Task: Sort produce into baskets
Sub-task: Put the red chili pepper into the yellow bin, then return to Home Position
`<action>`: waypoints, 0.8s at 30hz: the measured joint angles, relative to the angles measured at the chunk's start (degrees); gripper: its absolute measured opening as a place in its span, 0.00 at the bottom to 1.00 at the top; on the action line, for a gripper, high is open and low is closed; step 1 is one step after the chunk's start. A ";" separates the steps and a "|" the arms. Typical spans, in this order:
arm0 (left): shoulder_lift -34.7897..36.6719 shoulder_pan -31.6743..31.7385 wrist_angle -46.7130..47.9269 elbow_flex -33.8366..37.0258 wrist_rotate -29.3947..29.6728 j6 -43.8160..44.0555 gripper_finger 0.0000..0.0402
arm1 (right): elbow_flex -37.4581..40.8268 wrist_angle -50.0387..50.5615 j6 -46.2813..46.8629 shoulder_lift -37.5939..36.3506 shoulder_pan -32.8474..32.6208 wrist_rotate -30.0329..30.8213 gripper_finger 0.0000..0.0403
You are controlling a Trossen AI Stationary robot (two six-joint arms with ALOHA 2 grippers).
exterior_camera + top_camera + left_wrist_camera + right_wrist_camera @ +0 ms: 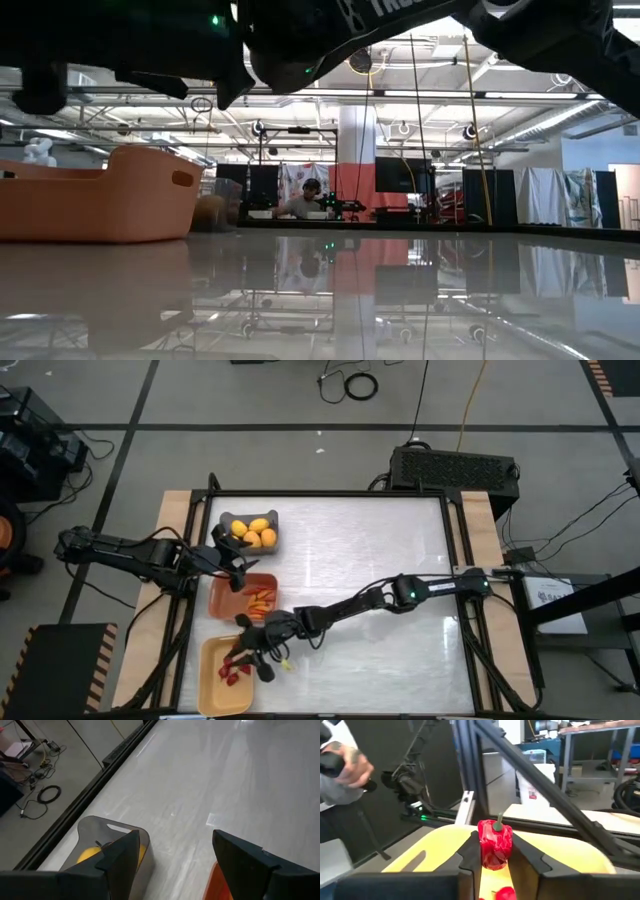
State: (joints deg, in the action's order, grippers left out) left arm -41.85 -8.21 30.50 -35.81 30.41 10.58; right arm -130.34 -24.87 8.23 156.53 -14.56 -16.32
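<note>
The right tool (495,857) pinches a red pepper (495,844) above the pale yellow basket (214,660) at the counter's near-left corner; lower, then release. The left tool (172,865) hangs open.

Place: a large robotics lab or industrial workshop hall.
Ceiling: exposed steel trusses (300,100) with strip lighting.
Floor: grey concrete, loose coiled cables (360,387).
Background: a person (305,203) seated at monitors (398,175), curtained partitions (580,200).
Bench: white-topped bench (400,560) in black metal framing, electronics box (455,468) behind.
</note>
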 joint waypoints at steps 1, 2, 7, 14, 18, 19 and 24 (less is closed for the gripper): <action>0.00 0.00 0.00 0.00 -0.02 -0.40 0.64 | 0.00 0.05 0.29 0.00 0.21 0.03 0.18; 0.00 0.00 0.00 0.00 -0.12 -0.45 0.64 | 0.00 0.25 0.51 0.00 0.42 0.09 0.20; 0.00 0.00 0.00 0.00 -0.17 -0.52 0.64 | 0.00 1.60 1.18 -0.02 0.67 -0.04 0.33; 0.00 0.00 0.16 0.00 -0.95 -0.52 0.64 | 0.00 2.40 1.19 -0.11 1.19 -0.15 0.46; -0.02 -0.02 0.61 0.00 -1.69 -0.52 0.64 | 0.02 9.98 -1.14 -2.26 1.50 -0.47 0.48; 0.00 0.00 0.67 0.00 -1.70 -0.52 0.64 | 0.02 12.12 -2.02 -3.16 1.67 -0.52 0.48; -0.02 0.00 0.50 -0.02 -2.08 -0.41 0.64 | 0.00 34.44 -10.18 -10.74 2.99 0.06 0.46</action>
State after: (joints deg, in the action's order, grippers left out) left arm -41.87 -8.21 31.00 -35.83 28.33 10.17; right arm -130.34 9.56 -1.95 145.79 -11.57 -16.25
